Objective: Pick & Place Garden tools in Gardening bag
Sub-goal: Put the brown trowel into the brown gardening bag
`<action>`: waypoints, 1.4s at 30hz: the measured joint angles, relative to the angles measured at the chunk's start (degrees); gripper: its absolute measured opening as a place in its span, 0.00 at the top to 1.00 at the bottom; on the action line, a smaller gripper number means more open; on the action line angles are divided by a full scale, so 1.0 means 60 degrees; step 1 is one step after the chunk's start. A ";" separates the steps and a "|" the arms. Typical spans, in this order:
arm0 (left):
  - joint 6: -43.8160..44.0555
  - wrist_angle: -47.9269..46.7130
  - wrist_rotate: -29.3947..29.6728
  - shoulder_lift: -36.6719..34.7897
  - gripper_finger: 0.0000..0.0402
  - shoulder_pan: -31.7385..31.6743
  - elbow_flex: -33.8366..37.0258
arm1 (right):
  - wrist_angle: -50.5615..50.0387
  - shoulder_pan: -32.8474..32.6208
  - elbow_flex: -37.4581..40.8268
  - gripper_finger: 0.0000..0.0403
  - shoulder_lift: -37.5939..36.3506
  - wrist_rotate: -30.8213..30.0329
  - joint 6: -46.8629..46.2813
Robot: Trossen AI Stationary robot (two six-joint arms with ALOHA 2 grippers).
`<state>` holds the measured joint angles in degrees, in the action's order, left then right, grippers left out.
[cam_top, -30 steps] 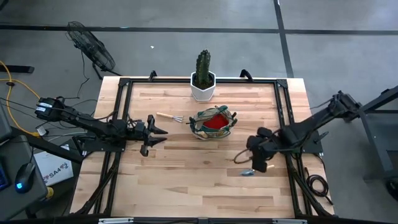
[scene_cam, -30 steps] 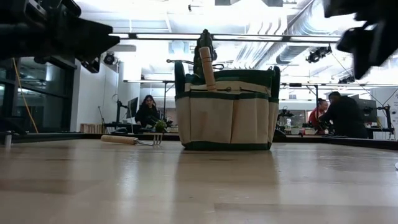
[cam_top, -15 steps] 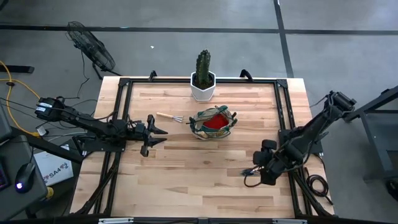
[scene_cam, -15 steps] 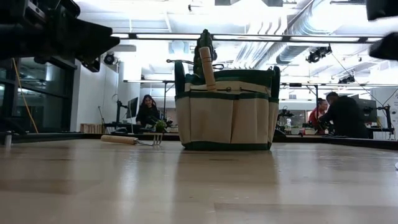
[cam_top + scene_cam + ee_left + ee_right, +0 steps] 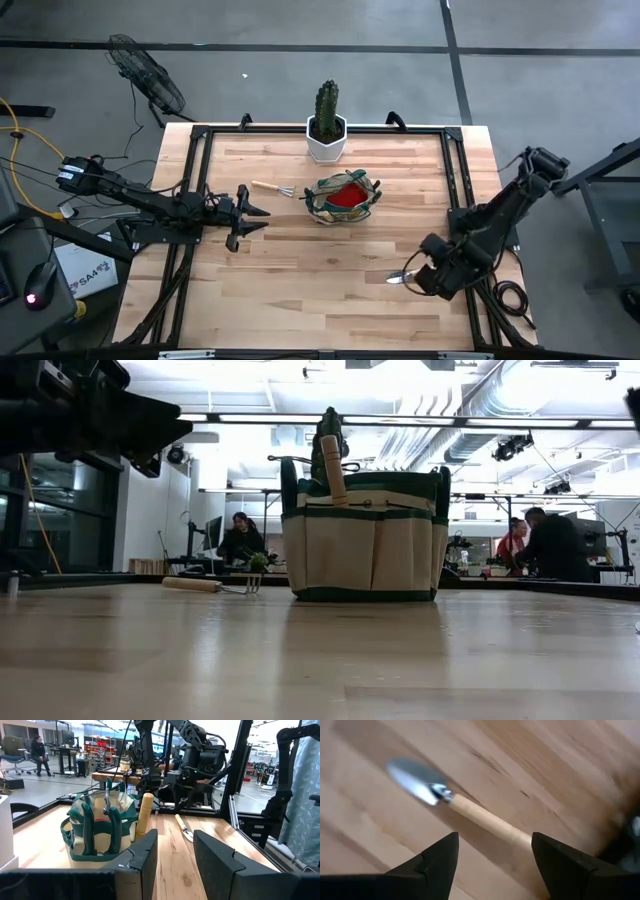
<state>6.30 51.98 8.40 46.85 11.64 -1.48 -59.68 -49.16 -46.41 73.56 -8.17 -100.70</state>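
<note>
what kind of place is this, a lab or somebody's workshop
Most likely a robotics lab or open industrial workspace. The wooden table sits on bare concrete, people work at desks behind it, exposed ducts run overhead, and another robot arm rig stands beyond the table.

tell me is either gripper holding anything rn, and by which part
Nothing is held. The right gripper is open above a trowel lying on the table; the left gripper is open and empty.
</note>
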 joint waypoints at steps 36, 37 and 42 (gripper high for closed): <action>0.0076 -0.0480 0.0013 0.0001 0.69 0.0001 0.0007 | 0.0839 -0.1181 0.1202 0.39 0.0000 0.0373 -0.1950; 0.0074 -0.0476 0.0019 0.0004 0.69 0.0000 0.0007 | 0.0838 -0.1181 0.1202 0.39 0.0000 0.0285 -0.1341; 0.0077 -0.0430 0.0026 0.0000 0.69 0.0000 0.0007 | 0.0995 -0.1181 0.1202 0.39 0.0000 -0.0296 0.1756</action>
<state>6.76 49.40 8.56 46.85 11.64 -1.43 -53.71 -56.25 -39.20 73.56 -9.95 -90.17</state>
